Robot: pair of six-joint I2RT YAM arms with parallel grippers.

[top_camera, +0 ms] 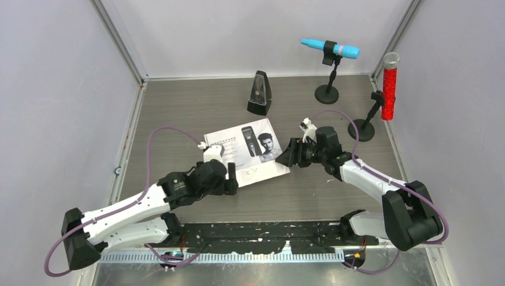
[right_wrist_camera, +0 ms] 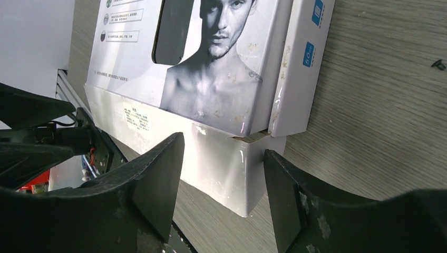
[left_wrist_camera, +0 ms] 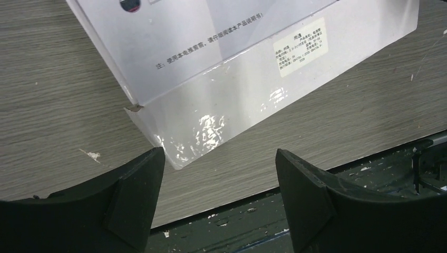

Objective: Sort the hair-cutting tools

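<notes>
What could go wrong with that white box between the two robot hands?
The glossy white box could slide away, since the left gripper and right gripper are both open and not holding it. Its end flap looks ajar near the right gripper, so a finger might snag or tear it. A hard push could shove it toward the metronome.

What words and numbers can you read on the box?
"50": on a blue tag on the box flap; the letters after it are too small.
"注:": opens a Chinese line on the box face; the rest is too blurred to trust.
Sticker on the box side: too small to read.
Three small labels beside the man's picture: too small to read.
</notes>
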